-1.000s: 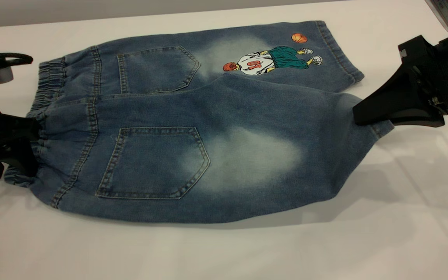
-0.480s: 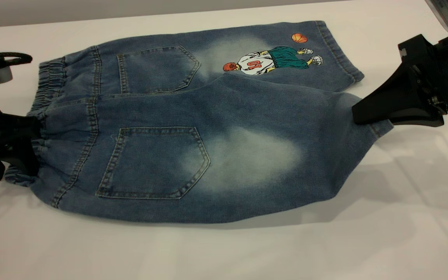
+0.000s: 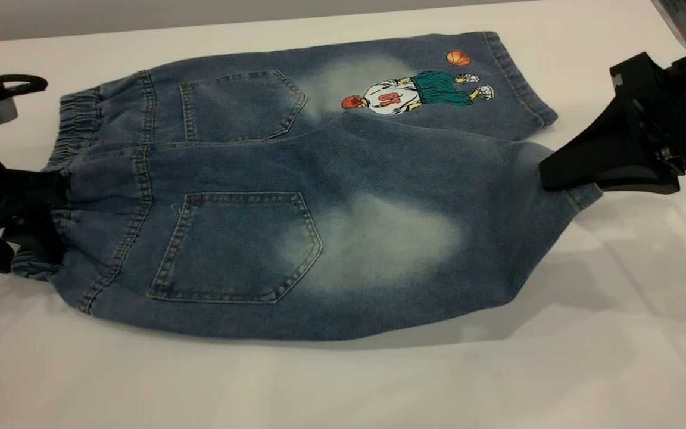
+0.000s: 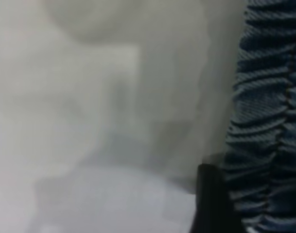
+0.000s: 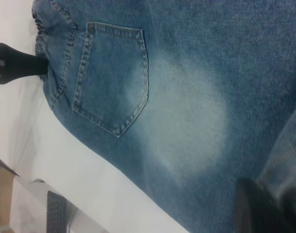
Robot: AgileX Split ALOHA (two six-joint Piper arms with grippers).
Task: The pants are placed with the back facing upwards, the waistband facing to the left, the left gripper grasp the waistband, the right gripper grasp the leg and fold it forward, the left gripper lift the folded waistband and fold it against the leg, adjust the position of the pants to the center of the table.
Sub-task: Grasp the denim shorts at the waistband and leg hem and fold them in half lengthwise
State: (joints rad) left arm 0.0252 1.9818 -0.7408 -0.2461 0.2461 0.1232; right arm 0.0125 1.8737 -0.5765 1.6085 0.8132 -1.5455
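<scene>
Since half a second ago, waistband end nudged slightly by the black angular left gripper (image 3: 51,199); leg end unchanged.
Short blue denim pants (image 3: 295,196) lie back-up on the plain white table (image 3: 343,387), long axis left to right, gathered elastic waistband (image 3: 75,128) toward the left arm; left gripper is closing on that ribbed, puckered band at its near part; black wedge-fingered right gripper (image 3: 548,173) pinches the hem of the plain near leg (image 3: 438,238), a soft, thick fabric with a pale faded patch; printed far leg (image 3: 426,89) lies flat beyond; judged next move: both ends carry away from the camera, over the printed leg.
</scene>
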